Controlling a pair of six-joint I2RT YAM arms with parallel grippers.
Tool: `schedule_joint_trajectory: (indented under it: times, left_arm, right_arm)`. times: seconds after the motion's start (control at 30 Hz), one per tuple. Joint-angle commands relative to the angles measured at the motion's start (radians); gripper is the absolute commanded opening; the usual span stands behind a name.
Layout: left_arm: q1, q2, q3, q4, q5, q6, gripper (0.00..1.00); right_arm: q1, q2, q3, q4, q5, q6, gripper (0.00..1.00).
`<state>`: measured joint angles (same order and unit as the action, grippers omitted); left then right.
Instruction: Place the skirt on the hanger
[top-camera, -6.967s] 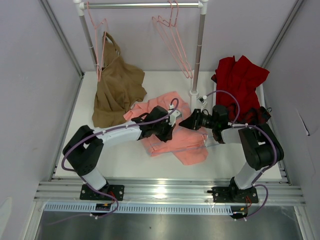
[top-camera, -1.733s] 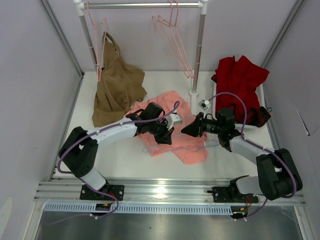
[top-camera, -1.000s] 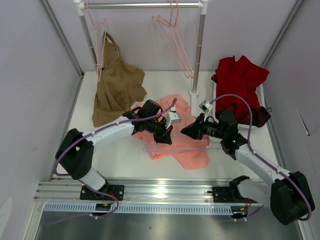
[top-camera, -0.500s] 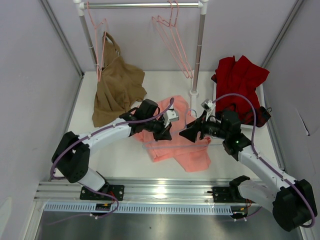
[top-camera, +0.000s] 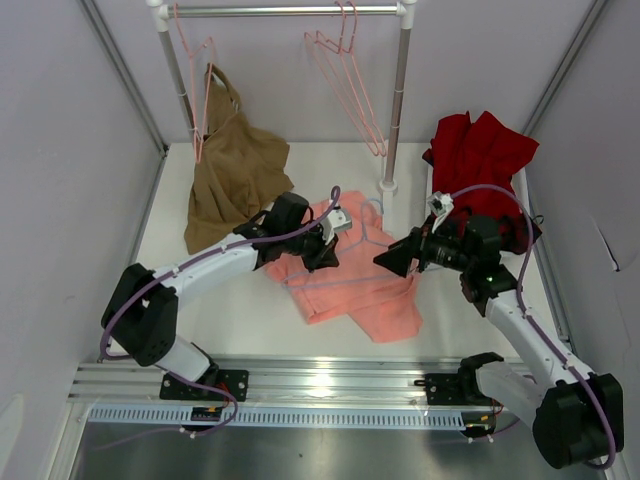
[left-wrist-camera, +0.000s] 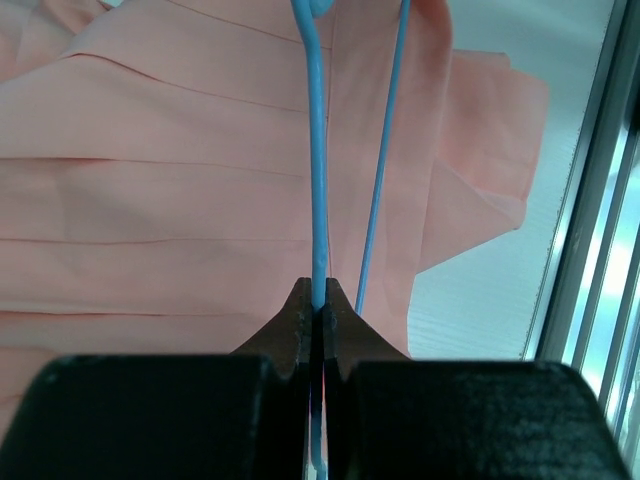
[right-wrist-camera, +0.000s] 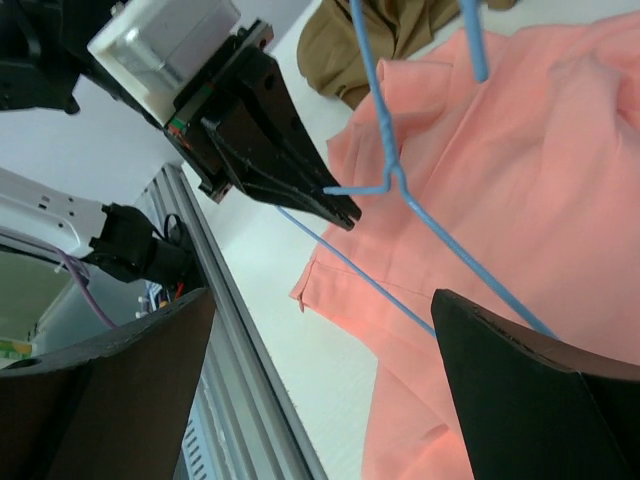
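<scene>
While my left gripper (left-wrist-camera: 317, 297) pinches the hanger (left-wrist-camera: 318, 150) wire, skirt (left-wrist-camera: 150, 200) just beyond its fingertips, right gripper (top-camera: 396, 256) spread wide, hanger ahead of its fingers.

Your skirt (top-camera: 355, 290) is the plain salmon-pink one, lying loose and rumpled on the table (top-camera: 240, 310). It's creased into long soft folds, and a corner is flopped over along one edge. The hanger (left-wrist-camera: 317, 150) is thin light blue wire and sits right over the pink fabric, with its hook toward the far side and the twisted neck just below it. One of its wires is pinched tight in the left gripper (left-wrist-camera: 317, 300), and a second wire runs close beside it. You can't tell whether the hanger is lifted clear of the skirt.
</scene>
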<state>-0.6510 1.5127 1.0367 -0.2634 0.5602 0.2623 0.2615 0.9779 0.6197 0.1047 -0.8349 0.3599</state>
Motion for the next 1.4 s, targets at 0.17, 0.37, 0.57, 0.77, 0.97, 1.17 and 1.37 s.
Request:
schedule_joint_trajectory:
  times: [0.17,0.37,0.57,0.77,0.97,1.17,1.37]
  left_arm:
    - [0.004,-0.039,0.009,0.036,0.049,-0.006,0.00]
    - [0.005,-0.045,0.010,0.032,0.053,-0.011,0.00]
    - [0.002,-0.046,0.016,0.033,0.067,-0.017,0.00]
    - [0.001,-0.052,0.019,0.032,0.076,-0.018,0.00]
    - [-0.019,-0.057,0.013,0.030,0.092,-0.014,0.00]
    - [-0.048,-0.049,0.014,0.020,0.095,-0.006,0.00]
    - [-0.085,-0.043,0.022,0.009,0.089,0.003,0.00]
  right_arm:
    - [-0.105,0.071,0.102,0.338,-0.297,0.266,0.98]
    - [-0.107,0.166,0.183,0.637,-0.409,0.511,0.98]
    - [-0.102,0.183,0.178,0.984,-0.449,0.766,0.99]
    - [-0.123,0.168,0.193,0.752,-0.431,0.587,0.99]
    - [-0.165,0.209,0.233,0.544,-0.394,0.402,0.98]
    - [-0.185,0.278,0.288,0.449,-0.372,0.317,0.99]
    - [-0.188,0.311,0.337,0.253,-0.316,0.124,0.99]
